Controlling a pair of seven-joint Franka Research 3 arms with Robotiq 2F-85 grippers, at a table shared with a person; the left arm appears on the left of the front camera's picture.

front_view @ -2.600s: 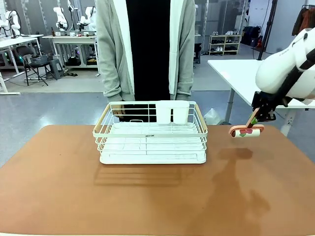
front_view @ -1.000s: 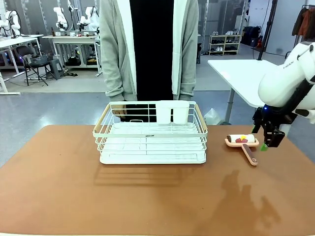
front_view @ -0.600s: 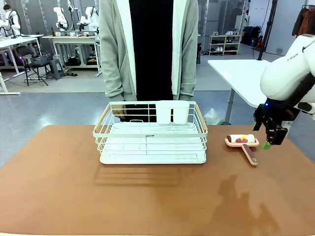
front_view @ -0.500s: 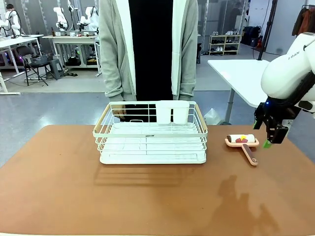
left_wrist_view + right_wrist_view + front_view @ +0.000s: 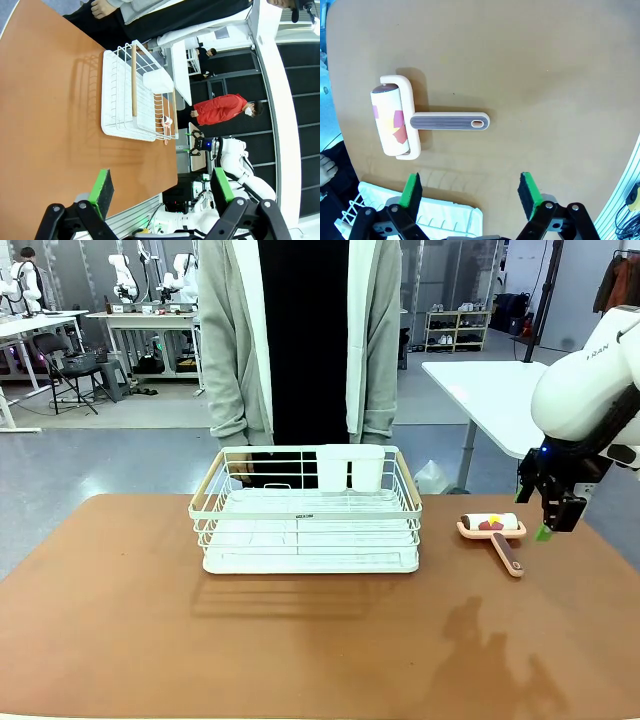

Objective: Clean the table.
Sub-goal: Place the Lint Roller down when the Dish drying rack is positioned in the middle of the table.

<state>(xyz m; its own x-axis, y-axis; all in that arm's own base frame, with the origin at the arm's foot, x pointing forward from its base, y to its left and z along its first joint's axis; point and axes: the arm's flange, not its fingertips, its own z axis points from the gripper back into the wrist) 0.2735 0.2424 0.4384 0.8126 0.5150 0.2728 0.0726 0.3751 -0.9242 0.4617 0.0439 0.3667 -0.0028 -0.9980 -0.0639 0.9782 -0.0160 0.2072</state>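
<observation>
the table [image 5: 300, 640] spreads reddish-brown under and ahead of both claws, its surface bare apart from two things. the lint roller [image 5: 493, 532] lies flat on it just beside and below the right gripper [image 5: 555, 525], free of the claw, handle pointing toward the robot's edge; in the right wrist view the lint roller [image 5: 415, 121] sits ahead of the spread green pads [image 5: 412, 190] with clear table between, scraps of coloured paper stuck to its drum. that reads as a tool set down after use, so the cleaning looks finished or nearly so. the right claw is spread wide and holds nothing, hanging above the table.

the left gripper [image 5: 160, 192] is also spread and empty, hovering off near its own edge of the table.

well to the left of the right claw stands the white wire rack [image 5: 305, 510]; it looks empty. beyond it a person [image 5: 297, 340] stands.
</observation>
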